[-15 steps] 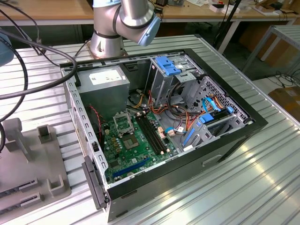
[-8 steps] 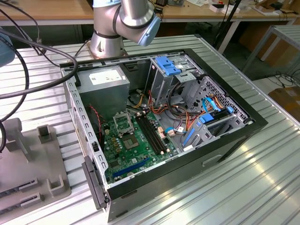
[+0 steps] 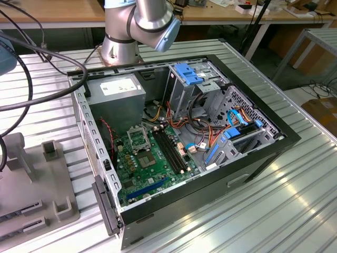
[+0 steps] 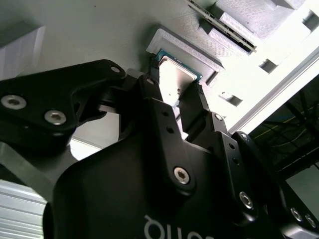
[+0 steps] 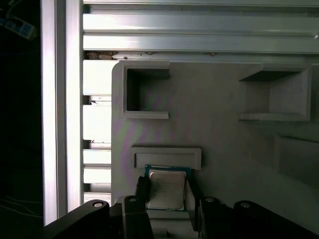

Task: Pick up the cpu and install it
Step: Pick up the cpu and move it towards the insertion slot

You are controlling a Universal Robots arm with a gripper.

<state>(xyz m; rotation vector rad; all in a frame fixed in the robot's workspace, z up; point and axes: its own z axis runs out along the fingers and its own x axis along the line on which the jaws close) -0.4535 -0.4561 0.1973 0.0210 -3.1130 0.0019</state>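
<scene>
Hand (image 5: pixel 167 186) narrowed onto the cpu (image 5: pixel 166 193); its fingers (image 5: pixel 141 191) bear against opposite edges. The cpu lies seated in the grey holder (image 5: pixel 167 157).

- cpu (image 5: pixel 166 190): silvery-grey top, teal-green edge
- hand (image 4: pixel 175 94): matt black
- tray (image 5: pixel 224 139): plain grey
- motherboard (image 3: pixel 147 163): green
- bench (image 3: pixel 274 200): ribbed silver
- drive clips (image 3: pixel 189 74): blue
- case (image 3: pixel 284 139): black frame

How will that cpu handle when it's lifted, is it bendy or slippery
The cpu looks like a thin rigid plate, so probably stiff and light. Its shiny metal top suggests a smooth, possibly slippery grip. Lying flat in its grey holder, it shouldn't roll.
</scene>
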